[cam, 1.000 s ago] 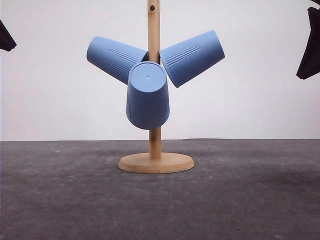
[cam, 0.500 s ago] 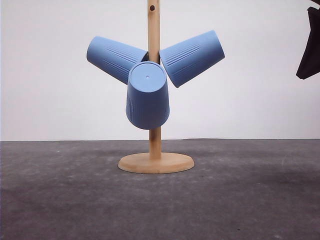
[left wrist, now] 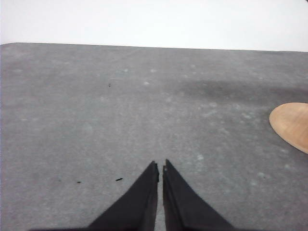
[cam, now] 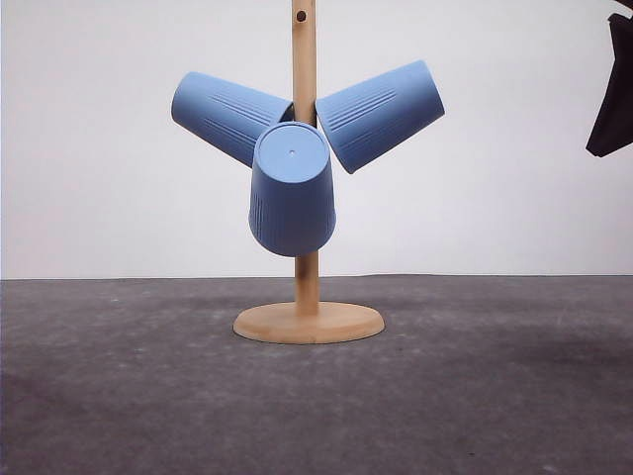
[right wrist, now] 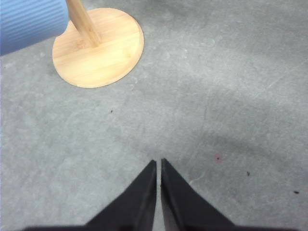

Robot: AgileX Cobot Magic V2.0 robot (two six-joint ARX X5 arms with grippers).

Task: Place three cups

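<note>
Three light-blue ribbed tapered cups [cam: 293,188] hang mouth-inward on the pegs of a wooden rack [cam: 308,319] with a round base, standing mid-bench on the grey bench [cam: 495,396]. Left hand [left wrist: 160,166]: fingers closed together, empty. Right hand [right wrist: 158,162]: fingers closed together, empty. No legible markings.

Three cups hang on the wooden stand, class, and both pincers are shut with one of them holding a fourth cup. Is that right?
Not quite. The three cups do hang on the wooden stand, and the left pincer and right pincer are shut, but both are empty, as the wrist views show. No fourth cup appears.
</note>
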